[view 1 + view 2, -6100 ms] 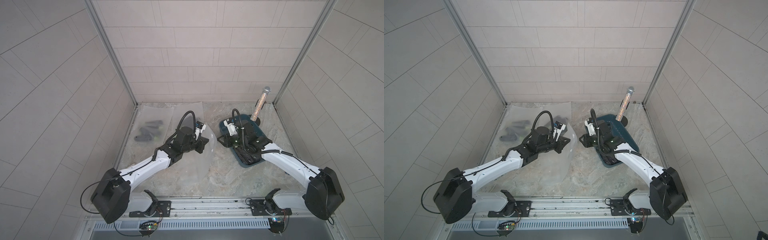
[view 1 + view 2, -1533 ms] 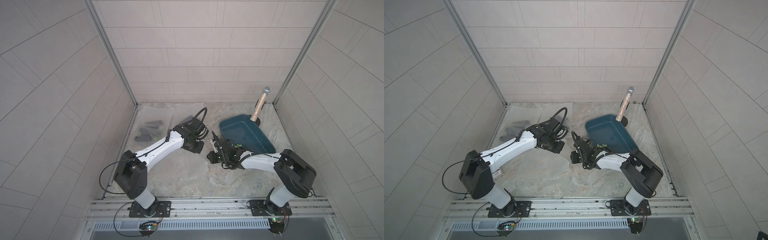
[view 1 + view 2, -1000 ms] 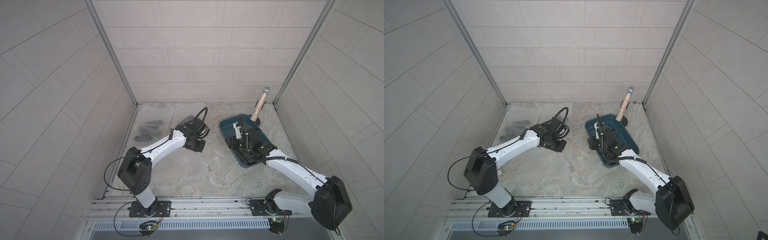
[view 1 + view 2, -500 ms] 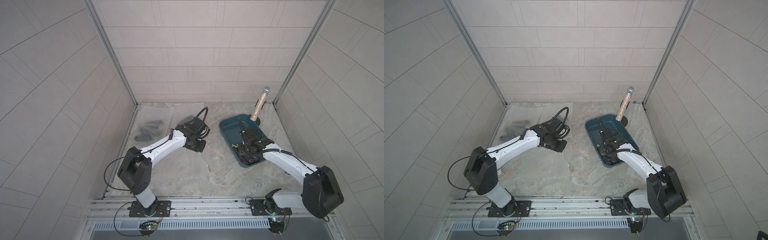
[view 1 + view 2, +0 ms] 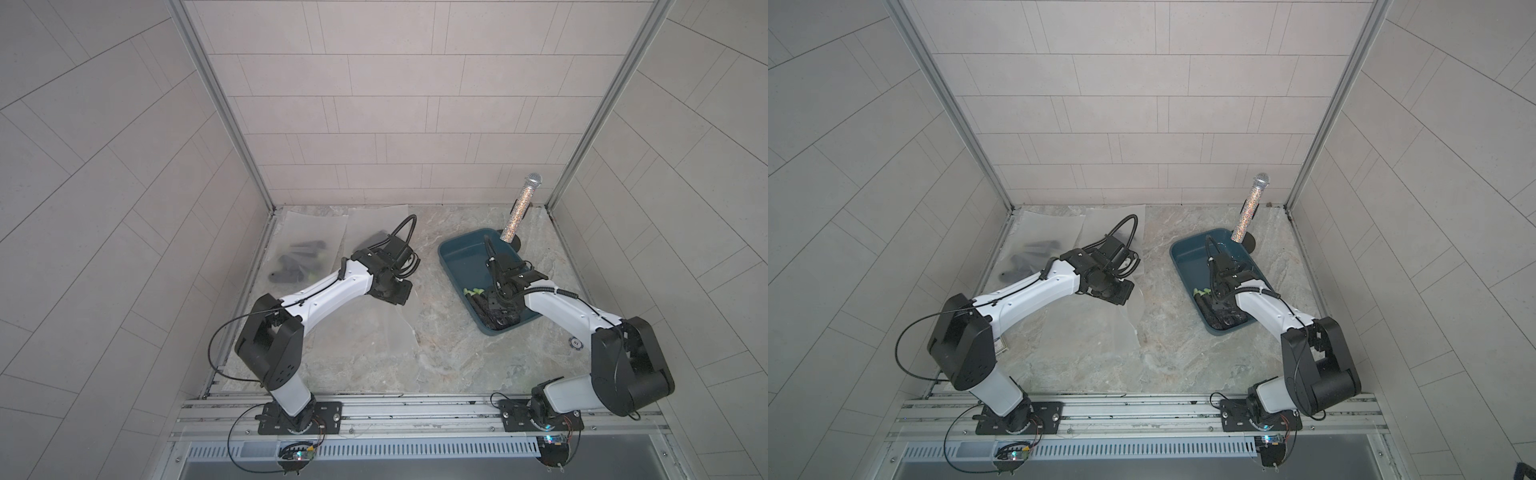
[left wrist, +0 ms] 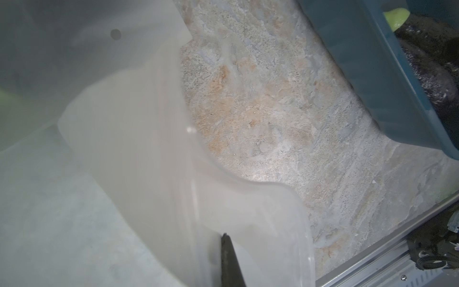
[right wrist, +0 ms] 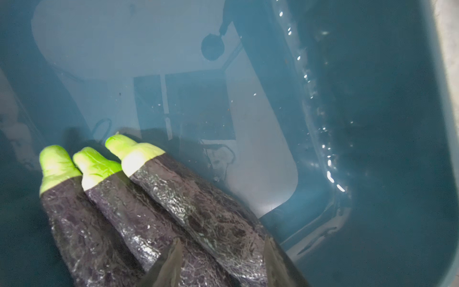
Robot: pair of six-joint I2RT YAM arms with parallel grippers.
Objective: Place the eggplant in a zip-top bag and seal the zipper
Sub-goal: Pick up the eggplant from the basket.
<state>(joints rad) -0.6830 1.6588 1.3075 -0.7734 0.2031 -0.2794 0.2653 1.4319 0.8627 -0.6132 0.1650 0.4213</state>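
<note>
Pickup step, I'd say, with bagging and zipping both yet to come. Over in the teal tray (image 5: 448, 258) the right gripper (image 7: 222, 239) is low, with its fingers spread apart and straddling one eggplant (image 7: 198, 203). That's the outermost of three lying side by side and touching, green caps all pointing the same way. Nothing's squeezed or lifted as far as I can see, so the eggplant is sitting on the tray floor, well apart from the bag. Meanwhile the left gripper (image 5: 397, 293) has its jaws pinched together on the edge of the zip-top bag (image 5: 395, 332). The bag is a frosted sheet lying on the marble counter (image 5: 436, 365) between the two arms. In the left wrist view the rim curls up toward the one finger I can see, so the mouth looks propped open a bit, though I can't tell how wide. My guess for the next move is to close on the eggplant's body, lift it clear of the tray wall and carry it across to that raised lip. The tricky bit is that the inner finger sits right in the seam against the neighbouring eggplant, so it could drag two along. There's also a filled bag (image 5: 299, 266) at the back corner on the left arm's side, not involved right now.
</note>
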